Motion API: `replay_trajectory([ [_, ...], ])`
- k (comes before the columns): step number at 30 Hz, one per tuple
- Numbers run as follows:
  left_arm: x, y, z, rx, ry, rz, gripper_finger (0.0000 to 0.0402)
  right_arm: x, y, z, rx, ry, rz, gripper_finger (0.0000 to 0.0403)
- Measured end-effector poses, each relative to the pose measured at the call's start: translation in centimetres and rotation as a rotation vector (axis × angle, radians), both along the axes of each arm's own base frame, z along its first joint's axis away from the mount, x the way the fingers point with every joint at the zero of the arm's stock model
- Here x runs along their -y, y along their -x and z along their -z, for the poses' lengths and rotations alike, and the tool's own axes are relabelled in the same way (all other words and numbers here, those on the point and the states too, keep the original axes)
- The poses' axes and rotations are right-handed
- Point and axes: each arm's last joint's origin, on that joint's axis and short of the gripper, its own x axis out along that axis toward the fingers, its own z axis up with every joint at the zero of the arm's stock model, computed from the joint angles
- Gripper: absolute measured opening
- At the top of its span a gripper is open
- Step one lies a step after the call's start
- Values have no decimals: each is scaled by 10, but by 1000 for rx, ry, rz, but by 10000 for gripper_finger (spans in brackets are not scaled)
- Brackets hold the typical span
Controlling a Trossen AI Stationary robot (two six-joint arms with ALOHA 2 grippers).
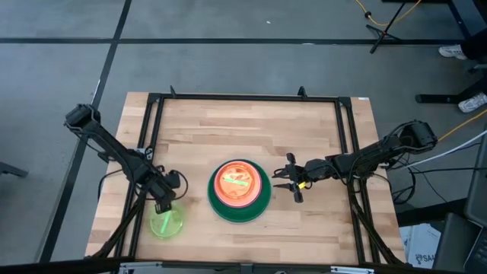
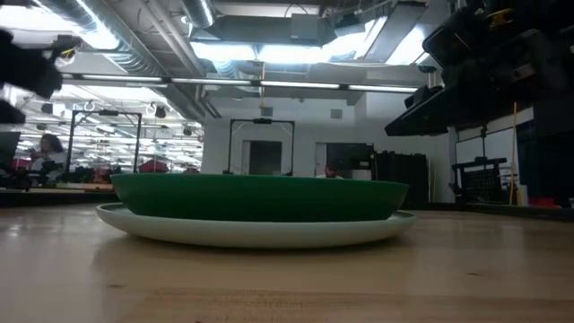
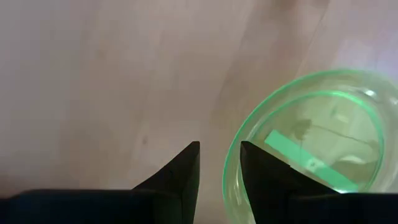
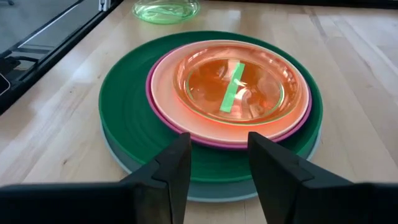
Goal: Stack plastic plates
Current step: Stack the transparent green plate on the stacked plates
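Presently, item one: my left gripper (image 1: pixel 163 204), jaws a narrow gap apart, nothing pinched. In the left wrist view one finger (image 3: pixel 264 180) overlaps the near rim of the neon green plate (image 3: pixel 317 137), the other stands just outside it, so the rim lies roughly in line with the gap. I cannot tell whether either finger touches it.

Item two: neon green plate, alone on the wooden table (image 1: pixel 251 122), well to the left of the stack (image 1: pixel 240 190) and slightly nearer the table's front edge. Being round, it has no long axis; any point of the rim serves.

Item three: the stack, my landmark. Light blue plate (image 4: pixel 118 158) lowest, dark green plate (image 4: pixel 127 112) on it, then magenta (image 4: pixel 163 115), cream (image 4: pixel 168 78), and a translucent orange-red plate (image 4: pixel 236 87) on top, with a green strip showing inside.

Item four: my right gripper (image 1: pixel 291 183), jaws spread, empty, just right of the stack and facing it.

Judgement: the left arm is plainly nearer the loose plate; the carry runs rightward to the stack.
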Motion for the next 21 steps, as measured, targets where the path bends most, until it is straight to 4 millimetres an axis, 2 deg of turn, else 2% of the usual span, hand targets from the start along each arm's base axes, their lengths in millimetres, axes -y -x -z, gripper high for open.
replay_trajectory([
  [8, -3, 6, 30, -5, 89, 87, 109, 0, 0, 0, 4, 6, 16, 151],
  [21, -2, 6, 33, 14, 109, 102, 109, 0, 0, 0, 3, 6, 17, 151],
])
